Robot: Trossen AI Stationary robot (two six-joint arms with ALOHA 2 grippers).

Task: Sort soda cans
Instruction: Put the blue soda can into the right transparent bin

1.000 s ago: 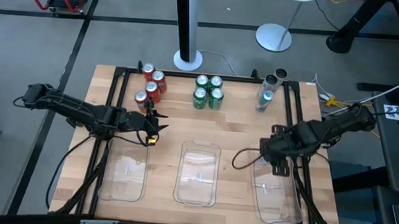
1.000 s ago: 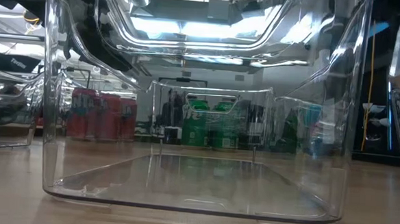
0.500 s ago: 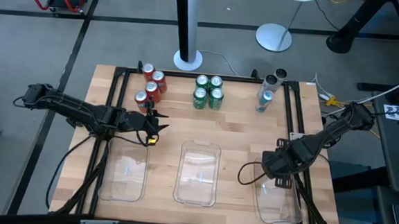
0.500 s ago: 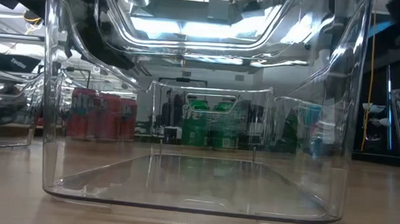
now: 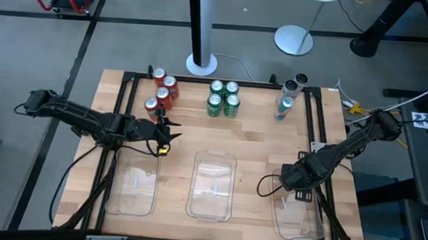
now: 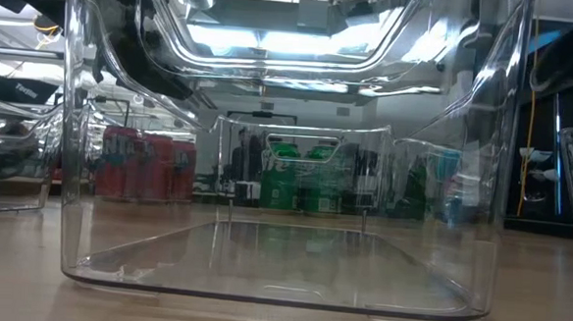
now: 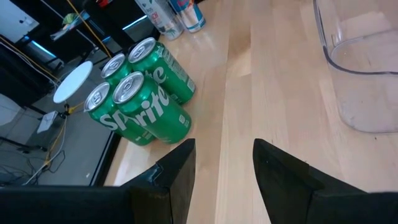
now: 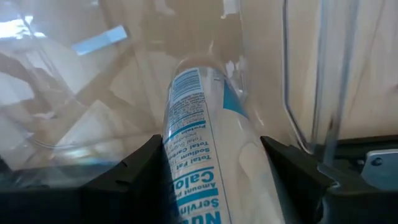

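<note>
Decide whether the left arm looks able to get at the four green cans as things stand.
Probably yes. The left gripper faces the green cans with open fingers, and only bare table lies between.

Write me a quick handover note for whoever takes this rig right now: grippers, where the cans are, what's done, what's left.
Right gripper: shut on a silver-blue can, over the right tray.
Left gripper: open and empty, beside the red cans.
Green cans: grouped at the back centre.
Other silver-blue or dark cans: back right.
Done: nothing visibly in a tray yet; left tray and middle tray look empty.
Left: release this can, then sort the rest.
</note>
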